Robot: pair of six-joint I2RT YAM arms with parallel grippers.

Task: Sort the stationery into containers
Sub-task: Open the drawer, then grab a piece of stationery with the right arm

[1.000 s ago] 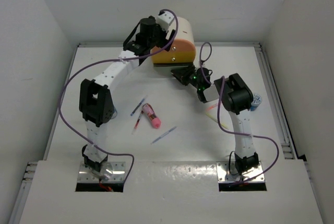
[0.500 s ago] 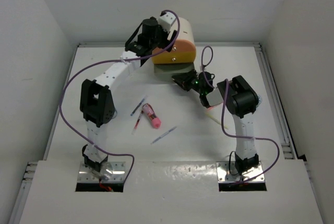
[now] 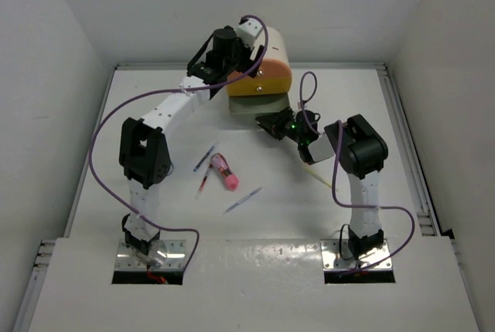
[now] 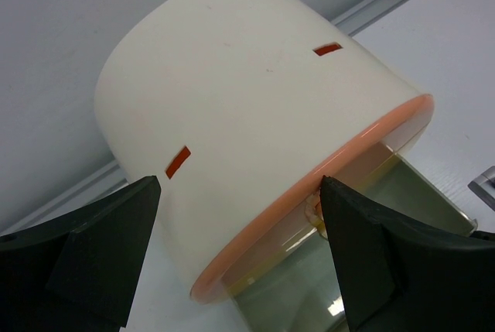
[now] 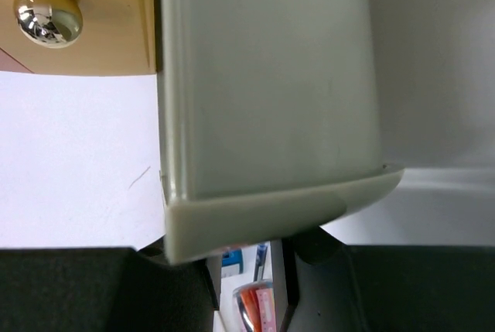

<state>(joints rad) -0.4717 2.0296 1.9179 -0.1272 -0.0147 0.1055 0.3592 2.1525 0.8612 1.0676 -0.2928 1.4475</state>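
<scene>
The cream arch-topped box (image 3: 272, 49) stands at the back of the table, its front orange. My left gripper (image 3: 230, 55) is open, its jaws straddling the box's front rim (image 4: 309, 200). A grey-green drawer (image 3: 259, 104) sticks out of the box at the bottom. My right gripper (image 3: 272, 124) is shut on the knob (image 5: 259, 313) at the drawer's front (image 5: 263, 200). On the table lie a stubby pink tube (image 3: 224, 172), a red pen (image 3: 203, 183), two blue-purple pens (image 3: 205, 157) (image 3: 244, 200) and a yellow stick (image 3: 323, 178).
A yellow drawer front with a silver knob (image 5: 48, 13) shows beside the open drawer. Purple cables (image 3: 100, 127) loop off both arms. The table's raised rails (image 3: 402, 115) run along its sides. The right arm's elbow (image 3: 362, 150) stands over the table's right part.
My right gripper has drawn back toward me with the knob, and the grey-green drawer has slid out of the box. The right elbow has shifted right. The left gripper has stayed on the box.
</scene>
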